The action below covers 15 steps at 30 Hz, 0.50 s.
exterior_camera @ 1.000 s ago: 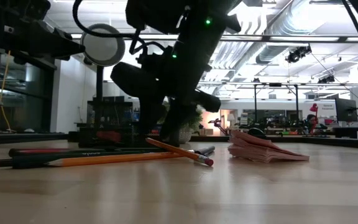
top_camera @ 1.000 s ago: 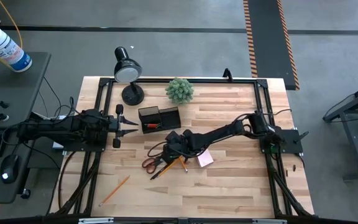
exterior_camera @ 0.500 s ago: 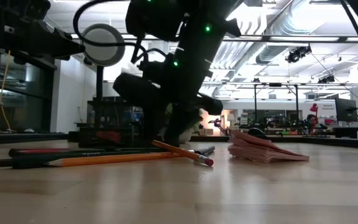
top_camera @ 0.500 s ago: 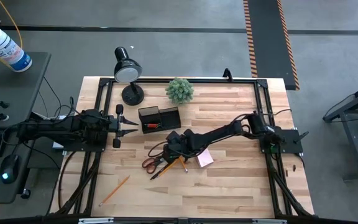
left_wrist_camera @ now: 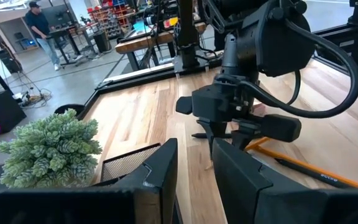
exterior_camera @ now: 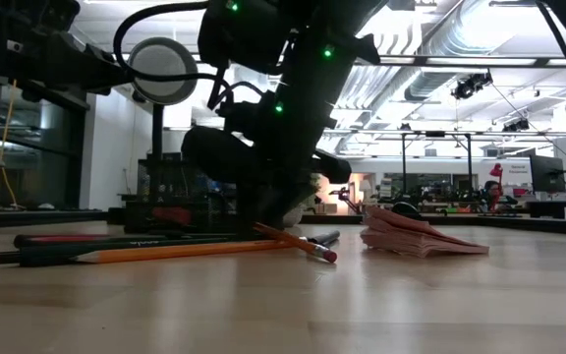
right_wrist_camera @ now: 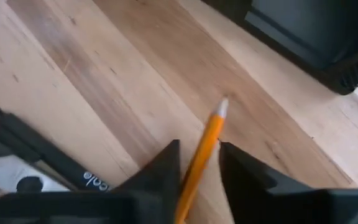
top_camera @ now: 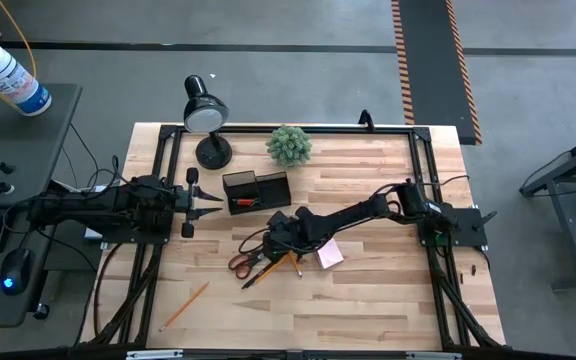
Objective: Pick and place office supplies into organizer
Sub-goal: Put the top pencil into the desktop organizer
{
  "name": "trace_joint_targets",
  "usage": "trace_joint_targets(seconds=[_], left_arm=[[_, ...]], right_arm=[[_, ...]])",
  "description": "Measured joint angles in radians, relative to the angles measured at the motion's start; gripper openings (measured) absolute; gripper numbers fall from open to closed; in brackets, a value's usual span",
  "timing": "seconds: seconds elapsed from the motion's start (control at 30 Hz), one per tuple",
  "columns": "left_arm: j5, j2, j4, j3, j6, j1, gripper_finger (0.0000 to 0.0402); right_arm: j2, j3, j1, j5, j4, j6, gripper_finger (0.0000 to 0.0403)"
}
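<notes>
My right gripper stands low over the middle of the table, shut on an orange pencil whose pale tip sticks out past the fingers. Around it lie orange-handled scissors, a black pen, another pencil and a pink notepad. One more pencil lies alone near the front left. The black organizer stands behind them. My left gripper waits at the table's left side, open, with nothing between its fingers. My right gripper pinches the orange pencil's shaft between its two fingers, a short way behind the pale tip. The fingers slant down from the table's right side. The pencil is tilted: the held end is raised, and the eraser end rests on the table.
A black desk lamp and a green potted plant stand along the far edge. A black frame runs around the tabletop. Bare wood lies at the front right.
My right gripper has sunk a little toward the table and drawn its fingers together on the orange pencil. The pencil's raised end has stayed about where it was, and the eraser end has stayed on the wood.
</notes>
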Motion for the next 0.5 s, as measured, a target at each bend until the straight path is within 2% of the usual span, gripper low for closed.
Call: trace_joint_targets(seconds=[0.1, 0.13, 0.27, 0.5], left_arm=[[0.000, 0.000, 0.000, 0.000, 0.000, 0.000, 0.0090], [0.000, 0.000, 0.000, 0.000, 0.000, 0.000, 0.0090], [0.000, 0.000, 0.000, 0.000, 0.000, 0.000, 0.0090], [0.000, 0.000, -0.001, 0.000, 0.000, 0.000, 0.0090]], right_arm=[[0.000, 0.000, -0.005, -0.026, -0.003, -0.021, 0.0027], [0.000, 0.000, -0.006, -0.027, -0.003, -0.032, 0.0018], [0.000, 0.000, -0.008, -0.030, -0.002, -0.039, 0.0027], [-0.001, 0.000, -0.008, -0.042, 0.010, -0.065, 0.0017]])
